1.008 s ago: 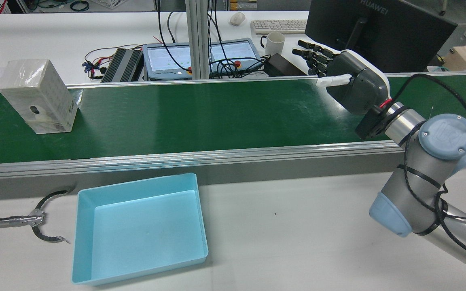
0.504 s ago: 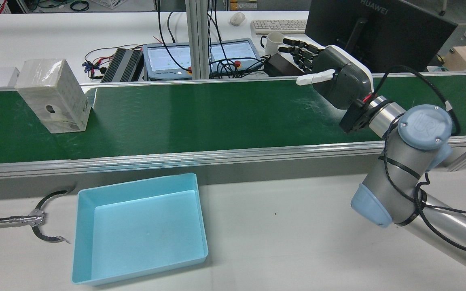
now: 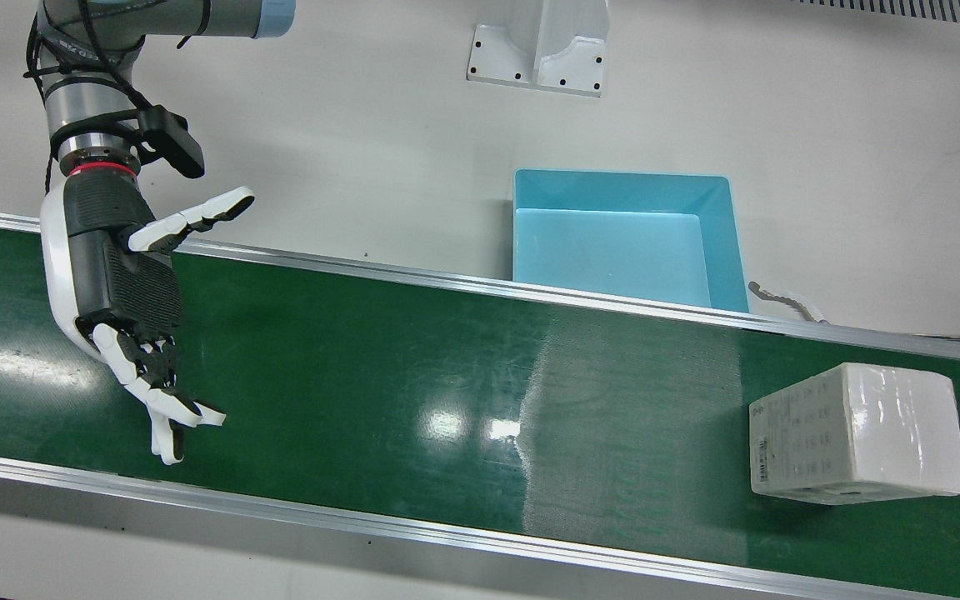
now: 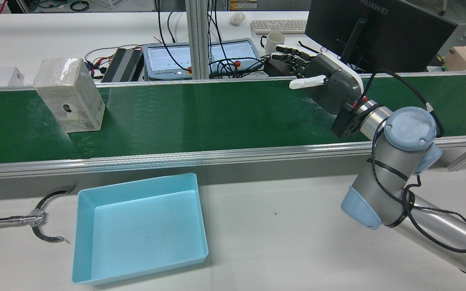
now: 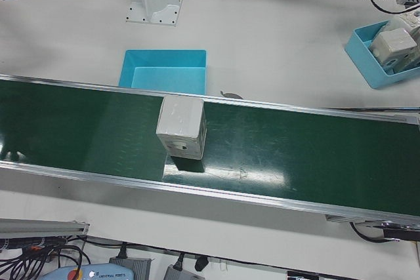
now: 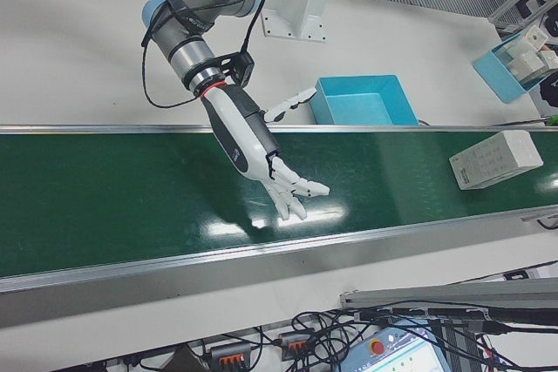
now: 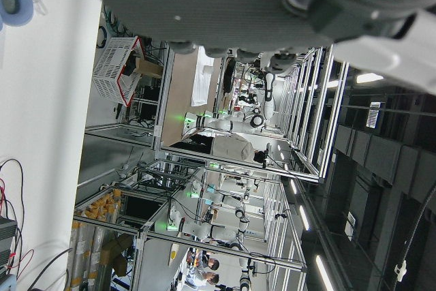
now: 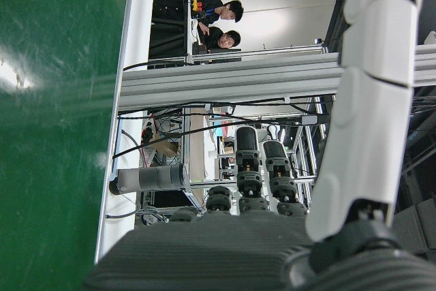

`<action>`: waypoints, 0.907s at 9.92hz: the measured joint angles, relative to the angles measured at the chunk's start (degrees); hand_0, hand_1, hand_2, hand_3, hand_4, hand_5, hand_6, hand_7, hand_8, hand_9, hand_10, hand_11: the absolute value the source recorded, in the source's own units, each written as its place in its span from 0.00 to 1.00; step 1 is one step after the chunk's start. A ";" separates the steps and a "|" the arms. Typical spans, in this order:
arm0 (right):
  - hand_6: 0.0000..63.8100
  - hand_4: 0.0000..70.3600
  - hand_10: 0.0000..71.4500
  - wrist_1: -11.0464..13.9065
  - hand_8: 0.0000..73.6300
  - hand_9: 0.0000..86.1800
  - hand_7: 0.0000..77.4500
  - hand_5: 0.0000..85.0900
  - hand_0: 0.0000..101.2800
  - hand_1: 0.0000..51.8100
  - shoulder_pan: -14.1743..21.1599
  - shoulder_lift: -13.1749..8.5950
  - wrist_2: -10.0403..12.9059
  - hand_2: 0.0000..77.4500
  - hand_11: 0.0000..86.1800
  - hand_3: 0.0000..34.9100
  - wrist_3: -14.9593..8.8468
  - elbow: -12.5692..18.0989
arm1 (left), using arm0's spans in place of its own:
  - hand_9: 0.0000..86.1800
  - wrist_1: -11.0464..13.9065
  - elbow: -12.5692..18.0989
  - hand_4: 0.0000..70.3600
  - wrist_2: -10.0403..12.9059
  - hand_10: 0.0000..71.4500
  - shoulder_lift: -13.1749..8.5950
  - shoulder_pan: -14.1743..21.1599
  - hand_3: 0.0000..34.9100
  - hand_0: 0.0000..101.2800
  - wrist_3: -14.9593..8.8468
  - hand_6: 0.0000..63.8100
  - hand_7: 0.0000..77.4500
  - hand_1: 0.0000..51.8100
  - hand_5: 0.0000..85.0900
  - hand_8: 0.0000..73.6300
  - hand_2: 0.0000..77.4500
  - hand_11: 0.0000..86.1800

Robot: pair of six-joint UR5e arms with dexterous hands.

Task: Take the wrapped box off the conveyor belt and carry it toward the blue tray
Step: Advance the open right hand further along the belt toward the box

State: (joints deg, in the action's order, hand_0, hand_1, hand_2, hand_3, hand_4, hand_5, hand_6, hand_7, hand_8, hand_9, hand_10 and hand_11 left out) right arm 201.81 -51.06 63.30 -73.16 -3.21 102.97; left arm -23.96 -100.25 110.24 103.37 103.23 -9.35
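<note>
— Green rubber conveyor belt (image 4: 217, 117) with aluminium side rails: report its position.

— It runs the full width of the station, between my pedestals and the operators' desk. The white tabletop (image 4: 281, 226) lies on my side of it.

— Status of your right hand?

— My right hand (image 3: 126, 283), grey-palmed with white fingers, hangs above the belt near its right end as seen from the rear. The fingers (image 6: 296, 193) are spread apart and extended toward the far rail, the thumb (image 4: 306, 82) sticking out sideways. Nothing is held and nothing is touched.

— Left hand?

— Its own camera shows only the edge of my palm (image 7: 272, 5) against the lab background. I cannot tell how those fingers stand. No other view shows that hand.

— Location of the light blue rectangular plastic tray (image 4: 140, 228)?

— On the tabletop, just beside the near rail of the belt, toward my left half. It stands flat, open side up.

— Location of the white rectangular box wrapped in clear film (image 4: 69, 95)?

— Standing on the belt toward its left end, well apart from my right hand. In the left-front view the box (image 5: 182, 127) sits across the rail from the tray. One face carries small printed marks and a dark oval opening.

— Anything smaller?

— A metal reaching tool with black toothed claws (image 4: 43, 220) lies on the tabletop, just left of the tray in the rear view.
</note>
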 joint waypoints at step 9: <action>0.14 0.18 0.00 -0.84 0.06 0.06 0.26 0.15 0.46 0.17 0.94 -0.23 0.24 0.08 0.01 0.00 -0.31 -0.07 | 0.01 0.00 0.00 0.00 0.00 0.00 0.00 0.00 0.00 0.00 0.00 0.00 0.01 0.00 0.01 0.01 0.01 0.01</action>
State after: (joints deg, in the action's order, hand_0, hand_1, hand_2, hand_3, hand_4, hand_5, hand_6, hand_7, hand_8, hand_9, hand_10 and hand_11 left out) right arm 200.97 -50.12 63.07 -72.93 -3.53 102.90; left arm -23.96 -100.25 110.24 103.37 103.23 -9.35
